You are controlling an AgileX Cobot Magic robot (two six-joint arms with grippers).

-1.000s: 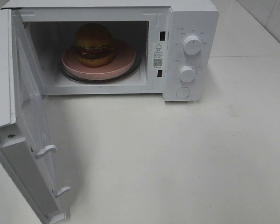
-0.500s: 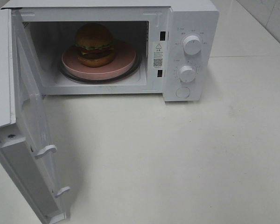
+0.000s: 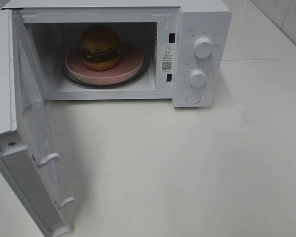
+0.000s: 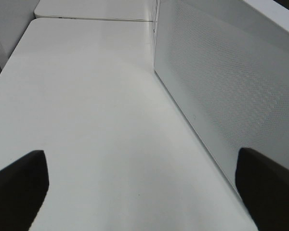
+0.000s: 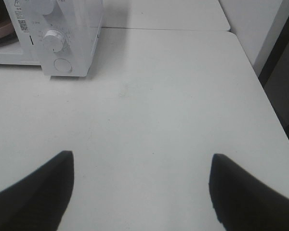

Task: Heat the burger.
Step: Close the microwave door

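Table (image 3: 187, 163): bare white top in front of the oven. Neither arm shows in the high view, so any approach starts from off to the sides.
Microwave (image 3: 202, 19): stands at the back, cavity open. A hard shove on the light casing could slide it along the smooth top.
Door (image 3: 32, 113): swung fully out on the left, latch hooks facing the room. Heating cannot start until it shuts. A push near the hinge may leave it unlatched, and a fast swing may bounce back.
Pink plate (image 3: 130, 61): sits on the glass turntable inside. It looks slightly off-centre, so it could rub a wall when turning.
Burger (image 3: 100, 47): on the pink plate, inside the cavity, upright. A slammed door could jolt it.
Left gripper (image 4: 139, 163): jaws spread wide, nothing between them, just beside the door's outer mesh face. A finger could snag the door edge.
Right gripper (image 5: 140, 161): jaws apart and empty, above the table, well clear of the controls.
Lower knob (image 3: 198, 78): small, smooth and round. Fingers may slip, or overturn it.
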